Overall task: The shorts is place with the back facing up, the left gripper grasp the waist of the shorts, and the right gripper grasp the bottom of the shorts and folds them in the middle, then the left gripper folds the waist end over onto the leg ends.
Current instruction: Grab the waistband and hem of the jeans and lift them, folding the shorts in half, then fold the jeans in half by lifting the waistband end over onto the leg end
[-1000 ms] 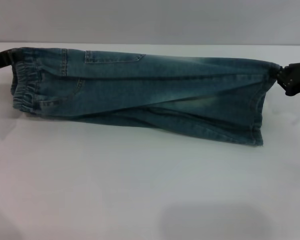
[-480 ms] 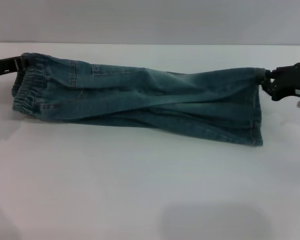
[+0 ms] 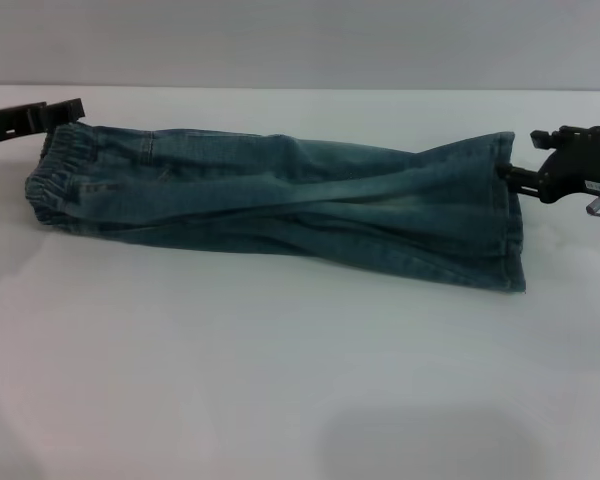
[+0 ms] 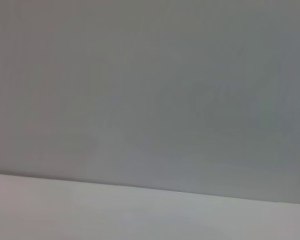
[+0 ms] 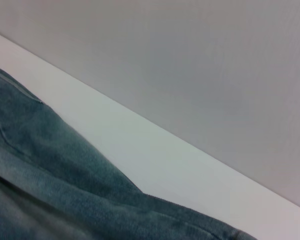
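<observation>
The shorts (image 3: 280,205) lie on the white table (image 3: 280,380), folded lengthwise into a long blue-green denim band. The gathered waist of the shorts (image 3: 50,175) is at the left. The bottom of the shorts (image 3: 510,225), its straight hems stacked, is at the right. My left gripper (image 3: 75,108) hovers just above the waist's far corner; I cannot tell whether it touches the denim. At the hem's far corner is my right gripper (image 3: 517,152), open, with one finger above the denim edge and one beside it. The right wrist view shows denim (image 5: 50,175). The left wrist view shows only table and wall.
The table's far edge (image 3: 300,88) meets a grey wall just behind the shorts. A faint shadow (image 3: 420,440) falls on the table's near side.
The raised far edge of the shorts has sunk onto the table. The left gripper has opened above the waist corner. The right gripper's fingers have spread at the hem.
</observation>
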`<state>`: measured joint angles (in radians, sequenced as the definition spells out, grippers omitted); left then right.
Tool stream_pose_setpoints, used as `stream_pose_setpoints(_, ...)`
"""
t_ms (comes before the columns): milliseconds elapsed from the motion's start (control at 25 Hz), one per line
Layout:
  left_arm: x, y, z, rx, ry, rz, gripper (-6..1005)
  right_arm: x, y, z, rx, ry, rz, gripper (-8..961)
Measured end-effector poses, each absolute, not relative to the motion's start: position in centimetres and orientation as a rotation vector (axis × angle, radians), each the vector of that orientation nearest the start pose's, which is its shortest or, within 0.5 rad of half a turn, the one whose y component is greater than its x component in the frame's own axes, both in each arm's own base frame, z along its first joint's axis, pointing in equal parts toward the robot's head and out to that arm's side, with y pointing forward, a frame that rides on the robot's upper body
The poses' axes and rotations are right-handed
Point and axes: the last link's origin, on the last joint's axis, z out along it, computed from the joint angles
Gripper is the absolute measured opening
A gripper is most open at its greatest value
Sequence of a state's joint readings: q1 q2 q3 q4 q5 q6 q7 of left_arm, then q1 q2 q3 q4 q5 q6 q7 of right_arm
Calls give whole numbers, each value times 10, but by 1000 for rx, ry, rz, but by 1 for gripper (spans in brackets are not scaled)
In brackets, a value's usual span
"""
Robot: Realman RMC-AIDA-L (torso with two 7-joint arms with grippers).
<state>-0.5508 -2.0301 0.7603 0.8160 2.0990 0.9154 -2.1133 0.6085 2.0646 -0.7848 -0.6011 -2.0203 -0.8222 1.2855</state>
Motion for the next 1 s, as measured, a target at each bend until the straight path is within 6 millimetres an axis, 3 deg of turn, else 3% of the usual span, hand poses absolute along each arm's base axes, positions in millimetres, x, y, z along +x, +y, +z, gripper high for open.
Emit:
stream_pose_setpoints(160, -305, 415, 73, -1956, -1210, -462, 445, 306, 412, 13, -2265, 526, 131, 639)
stream_pose_setpoints(520, -326, 385, 94, -2055, -1308, -458, 729, 309, 411, 17, -2245, 540, 140, 638)
stream_pose_setpoints(600, -333, 376, 98, -2060, -1336, -454, 859, 309, 411, 17, -2242, 542, 145, 638)
stream_pose_setpoints(1000, -359, 352, 90, -2003, -1418, -424, 854, 299, 415, 15, -2269, 505, 151, 639)
